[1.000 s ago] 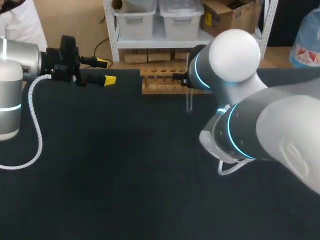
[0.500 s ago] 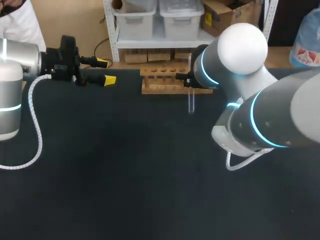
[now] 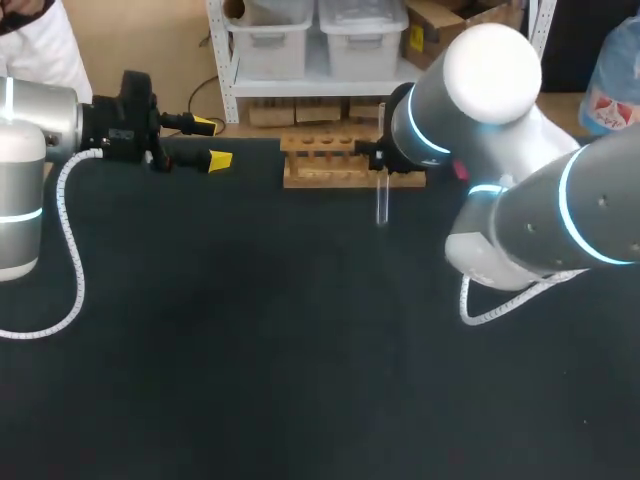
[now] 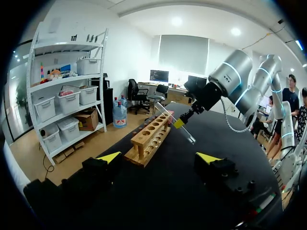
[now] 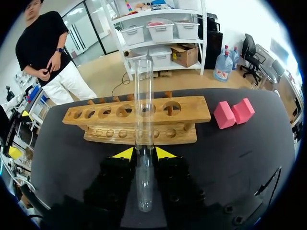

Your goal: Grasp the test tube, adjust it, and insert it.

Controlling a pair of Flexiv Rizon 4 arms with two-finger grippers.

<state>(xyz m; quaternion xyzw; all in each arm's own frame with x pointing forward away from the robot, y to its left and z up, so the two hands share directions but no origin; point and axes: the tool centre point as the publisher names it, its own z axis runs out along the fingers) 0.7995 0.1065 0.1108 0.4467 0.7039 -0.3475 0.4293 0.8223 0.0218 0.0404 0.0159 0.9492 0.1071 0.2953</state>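
The right gripper (image 5: 144, 153) is clamped on the clear glass test tube (image 5: 144, 110). Its two yellow-tipped fingers press the tube from either side, low on its length. The tube runs straight out from between the fingers toward their 12 o'clock, open mouth farthest from the gripper and rounded end back past the fingertips.

The left gripper (image 4: 159, 157) has its fingers spread wide and holds nothing. It hangs over the table's edge at about 10 o'clock in the head view, well apart from the tube.

Just ahead of the right gripper, at its 12 o'clock, stands the light wooden test-tube rack (image 5: 192, 108) with a row of round holes. The tube crosses in front of one of the middle holes and is not in any hole. In the head view the rack sits at the table's 12 o'clock edge.

The black table (image 3: 250, 350) carries two pink blocks (image 5: 232, 113), touching each other, at the gripper's 2 o'clock, just beside the rack's end.
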